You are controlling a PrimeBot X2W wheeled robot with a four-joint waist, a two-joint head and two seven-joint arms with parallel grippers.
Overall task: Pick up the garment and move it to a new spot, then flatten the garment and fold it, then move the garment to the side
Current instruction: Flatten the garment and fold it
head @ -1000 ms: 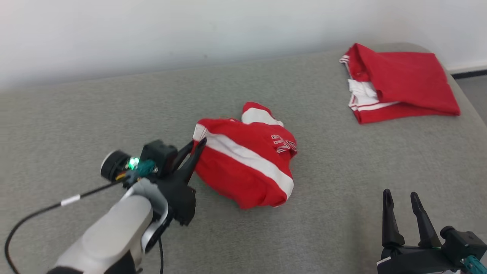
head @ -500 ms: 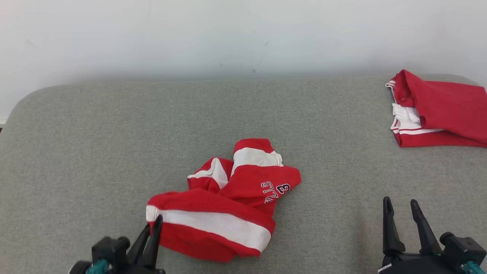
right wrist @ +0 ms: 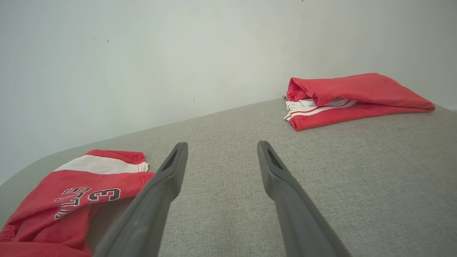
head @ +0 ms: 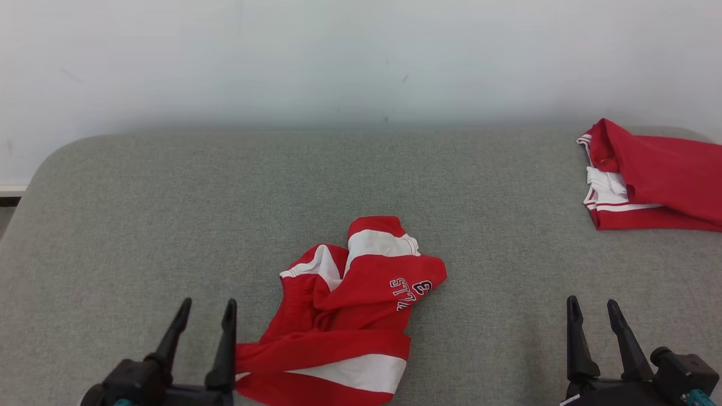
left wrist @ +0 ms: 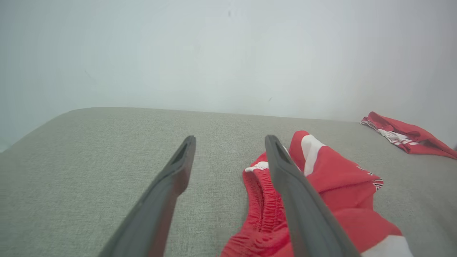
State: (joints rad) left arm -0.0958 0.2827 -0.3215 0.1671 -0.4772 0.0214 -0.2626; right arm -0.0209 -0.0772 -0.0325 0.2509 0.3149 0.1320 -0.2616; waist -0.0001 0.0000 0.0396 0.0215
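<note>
The crumpled red-and-white garment, soft cloth with a gathered waistband, lies bunched at six o'clock on the grey woven bench. The left end effector at seven and the right end effector at five both gape wide, gripping nothing.

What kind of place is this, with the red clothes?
Probably an indoor clothes-folding test room: a grey padded surface like a bed, a plain white wall behind, a crumpled red garment and a folded red garment.

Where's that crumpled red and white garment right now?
In the head view the crumpled garment lies near the grey surface's front middle, just right of the left gripper, apart from the folded red garment.
</note>
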